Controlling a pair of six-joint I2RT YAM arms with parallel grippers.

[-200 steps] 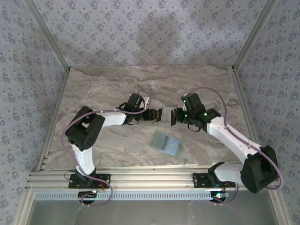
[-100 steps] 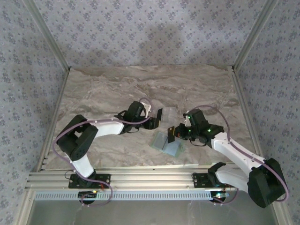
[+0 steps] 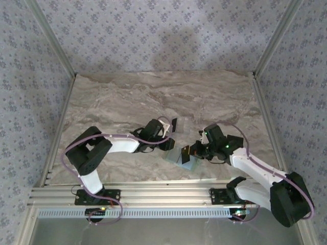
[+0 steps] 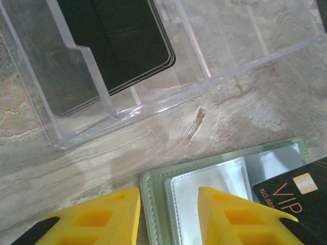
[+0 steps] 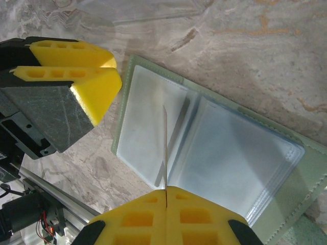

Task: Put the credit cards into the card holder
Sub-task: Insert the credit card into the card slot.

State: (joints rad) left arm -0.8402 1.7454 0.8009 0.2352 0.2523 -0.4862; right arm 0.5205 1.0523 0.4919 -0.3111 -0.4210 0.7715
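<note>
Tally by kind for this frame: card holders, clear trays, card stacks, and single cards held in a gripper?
card holder: 1
clear tray: 1
stack of dark cards in the tray: 1
card in the right gripper: 1
Total: 4

**Cropped, covered and edge-on**

In the left wrist view the card holder runs off the bottom edge, its near part behind the 2 yellow fingers of the left end effector; the black VIP card is cropped right and below, its smaller print unreadable; the clear tray and its dark cards are cropped at the top; the same VIP card, pinched in the right end effector, shows its edge alone in the right wrist view.
</note>
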